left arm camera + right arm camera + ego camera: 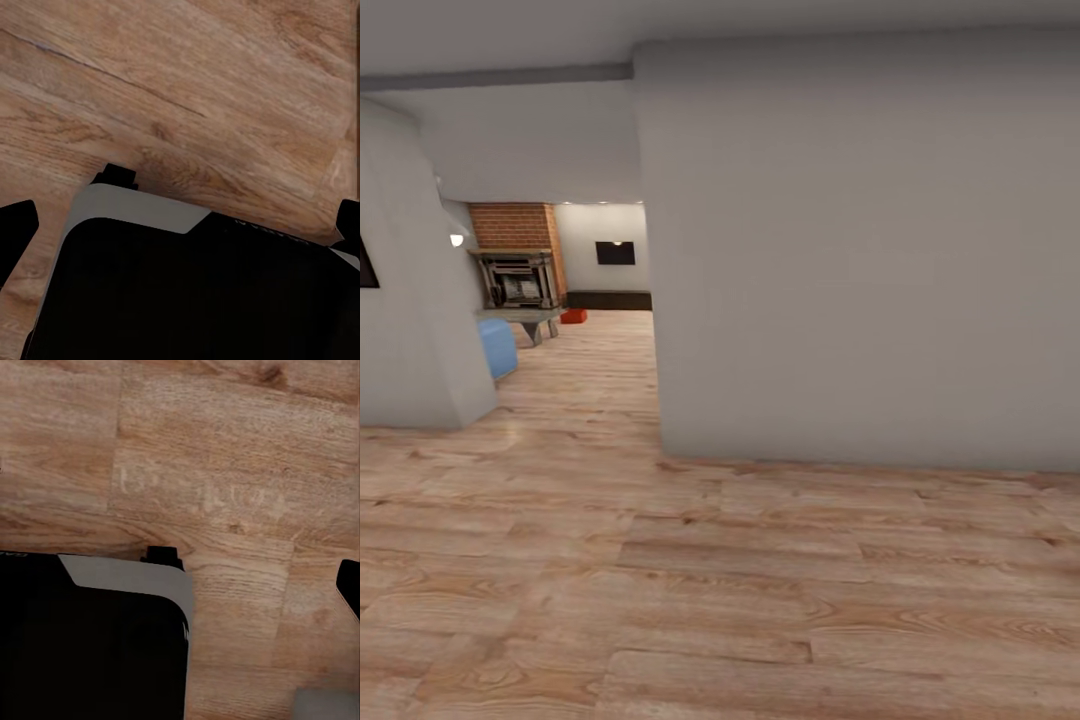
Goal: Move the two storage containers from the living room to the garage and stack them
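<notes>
Seemingly both grippers empty over wood plank floor (660, 600), finger spread impossible to tell.

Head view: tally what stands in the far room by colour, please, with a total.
Orange-red: 1, a storage container on the wood floor by the fireplace.
Red brick: 1, the fireplace.
Blue: 1, the sofa end.
Grey: 1, the low table.
Black: 1, the wall TV.
Dark brown: 1, the low cabinet under the TV.
Total: 6.
</notes>
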Motion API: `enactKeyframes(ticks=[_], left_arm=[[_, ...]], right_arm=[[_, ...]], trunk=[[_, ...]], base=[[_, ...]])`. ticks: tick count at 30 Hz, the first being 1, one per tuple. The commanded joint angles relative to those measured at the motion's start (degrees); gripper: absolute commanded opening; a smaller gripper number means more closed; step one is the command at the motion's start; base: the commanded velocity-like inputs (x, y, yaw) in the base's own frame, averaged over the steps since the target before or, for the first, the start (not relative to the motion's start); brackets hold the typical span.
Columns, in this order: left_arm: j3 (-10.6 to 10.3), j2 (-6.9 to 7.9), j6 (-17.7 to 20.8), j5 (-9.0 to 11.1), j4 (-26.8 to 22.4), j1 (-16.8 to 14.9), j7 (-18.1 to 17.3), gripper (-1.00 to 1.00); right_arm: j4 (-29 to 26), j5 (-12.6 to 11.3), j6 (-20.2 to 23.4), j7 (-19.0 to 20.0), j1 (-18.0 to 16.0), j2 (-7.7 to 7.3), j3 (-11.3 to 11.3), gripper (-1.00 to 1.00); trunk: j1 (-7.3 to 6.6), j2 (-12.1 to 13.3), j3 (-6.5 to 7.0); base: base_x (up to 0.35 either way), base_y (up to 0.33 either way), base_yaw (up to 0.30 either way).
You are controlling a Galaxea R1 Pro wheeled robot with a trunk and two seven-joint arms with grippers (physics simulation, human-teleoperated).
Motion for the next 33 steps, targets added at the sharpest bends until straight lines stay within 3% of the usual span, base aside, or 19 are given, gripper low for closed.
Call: enactKeyframes(ticks=[1,14,28,33], left_arm=[[0.42,-0.01,-0.17,0.09,0.05,-0.04,-0.06,1.0],[0.42,-0.03,-0.09,0.09,0.06,-0.04,-0.05,1.0],[0.42,-0.01,-0.16,0.09,0.06,-0.04,-0.07,1.0],[0.42,-0.02,-0.17,0.09,0.04,-0.04,-0.09,1.0]], right_arm=[[0.18,-0.2,-0.31,-0.14,-0.08,0.03,0.45,1.0],[0.18,-0.2,-0.59,-0.21,-0.08,0.01,0.45,1.0],[0.18,-0.2,-0.67,-0.47,-0.08,-0.22,0.45,1.0],[0.18,-0.2,-0.66,-0.48,-0.08,-0.33,0.45,1.0]], trunk=[[0.04,-0.05,-0.07],[0.04,-0.05,-0.07],[0.04,-0.05,-0.07],[0.04,-0.05,-0.07]], base=[[0.322,0.0,0.0],[0.322,0.0,0.007],[0.322,0.0,0.238],[0.322,0.0,0.067]])
